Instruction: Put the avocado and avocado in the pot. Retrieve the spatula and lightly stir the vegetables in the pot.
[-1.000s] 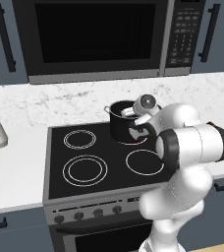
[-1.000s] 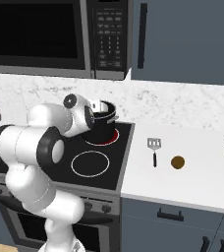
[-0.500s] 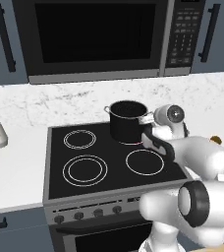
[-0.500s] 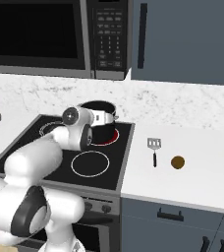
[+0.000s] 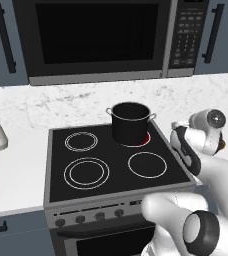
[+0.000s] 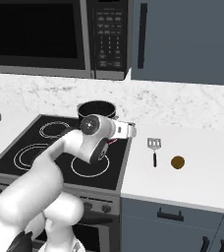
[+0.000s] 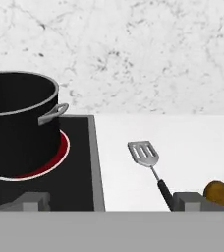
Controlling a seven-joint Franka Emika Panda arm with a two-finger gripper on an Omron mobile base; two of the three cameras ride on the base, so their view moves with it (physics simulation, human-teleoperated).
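White counter beside stove, gripper point(image 7: 112, 202) jaws wide apart, seemingly empty, above spatula point(image 7: 150, 169).

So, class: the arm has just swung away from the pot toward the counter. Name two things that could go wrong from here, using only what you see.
1. The spatula and the brown avocado lie close together; the open gripper could nudge one while reaching for the other.
2. The pot sits on a burner that glows red, so any return over the pot passes above heat.
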